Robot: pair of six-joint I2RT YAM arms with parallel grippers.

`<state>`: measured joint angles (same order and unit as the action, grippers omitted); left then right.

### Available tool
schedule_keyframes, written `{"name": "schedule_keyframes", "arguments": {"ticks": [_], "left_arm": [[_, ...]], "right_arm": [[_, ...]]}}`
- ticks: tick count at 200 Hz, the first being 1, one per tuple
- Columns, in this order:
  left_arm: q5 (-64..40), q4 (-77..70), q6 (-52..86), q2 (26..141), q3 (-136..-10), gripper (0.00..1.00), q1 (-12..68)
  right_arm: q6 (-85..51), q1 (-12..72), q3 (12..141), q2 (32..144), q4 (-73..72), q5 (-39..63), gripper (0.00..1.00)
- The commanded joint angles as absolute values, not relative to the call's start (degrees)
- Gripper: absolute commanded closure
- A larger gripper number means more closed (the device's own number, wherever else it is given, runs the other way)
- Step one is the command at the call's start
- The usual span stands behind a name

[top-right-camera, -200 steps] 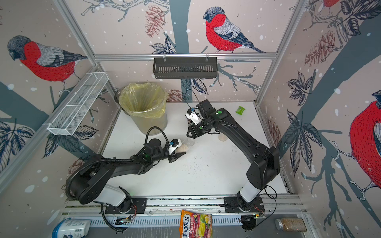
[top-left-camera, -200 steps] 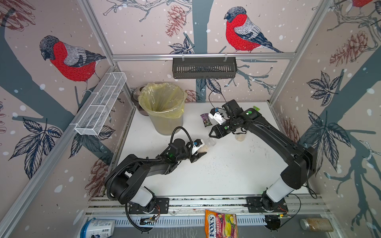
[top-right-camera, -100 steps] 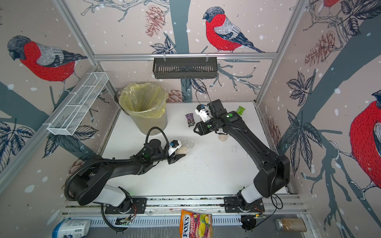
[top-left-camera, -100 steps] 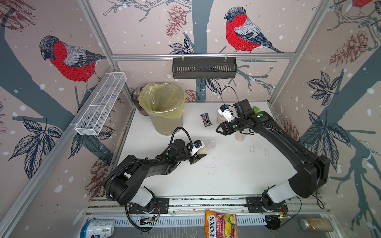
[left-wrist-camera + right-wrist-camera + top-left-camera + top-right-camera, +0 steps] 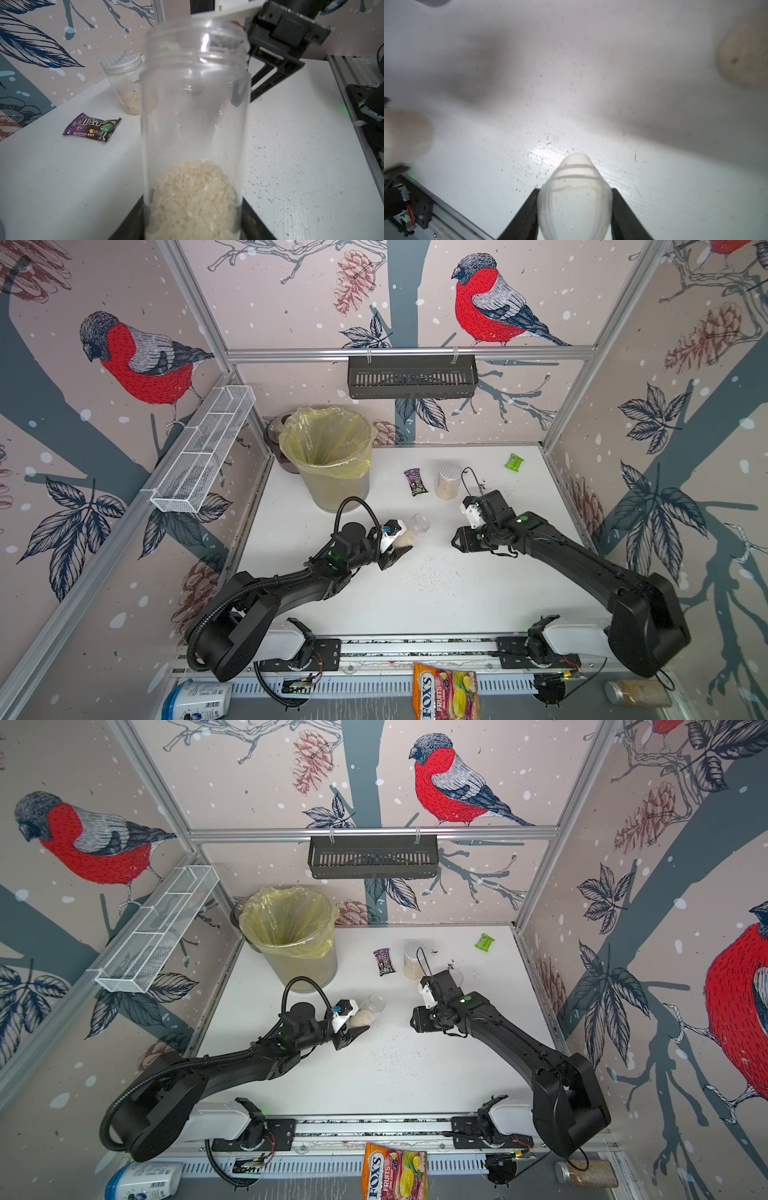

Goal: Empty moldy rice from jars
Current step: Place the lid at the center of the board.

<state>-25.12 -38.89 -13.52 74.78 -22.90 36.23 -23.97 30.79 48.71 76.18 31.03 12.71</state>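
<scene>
Right gripper (image 5: 574,190), clamped on the clear lid (image 5: 574,207), has drawn back from the slim jar (image 5: 415,526), now open with moldy rice (image 5: 193,197) inside, which the left gripper (image 5: 402,546) grips near the bin (image 5: 336,493), seemingly ready for pouring.

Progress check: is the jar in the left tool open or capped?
Open: the slim jar has a bare threaded mouth; the right tool grips a clear lid.

Surface (image 5: 457,605): bin (image 5: 332,489) rear left. Right of it snack packet (image 5: 416,482), then lidded jar (image 5: 448,481) just beside. Small packet (image 5: 514,462) in rear right corner. Centre: slim jar (image 5: 411,531) in left jaws, tilted (rice (image 5: 193,199) at the jaw end). Right jaws, lid (image 5: 574,199) between them, stand apart to its right. Sweets bag (image 5: 446,693) before the front rail (image 5: 415,642).
</scene>
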Motion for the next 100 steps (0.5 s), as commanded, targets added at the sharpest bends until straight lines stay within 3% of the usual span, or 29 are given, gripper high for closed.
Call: {"name": "schedule_keyframes", "arguments": {"ticks": [1, 32, 100], "left_arm": [[-23.50, -39.42, -12.22, 72.31, -21.90, 1.00, 36.21], [-21.62, -36.64, -12.39, 71.03, -22.26, 1.00, 36.21], [-17.69, -33.78, -12.04, 68.55, -21.88, 1.00, 36.21]], "right_arm": [[-30.70, 33.51, 45.99, 77.62, 26.12, 5.30, 0.63], [-32.93, 36.81, 45.79, 82.12, 25.97, -0.52, 0.63], [-33.22, 39.79, 45.87, 87.71, 24.13, -2.29, 0.56]]}}
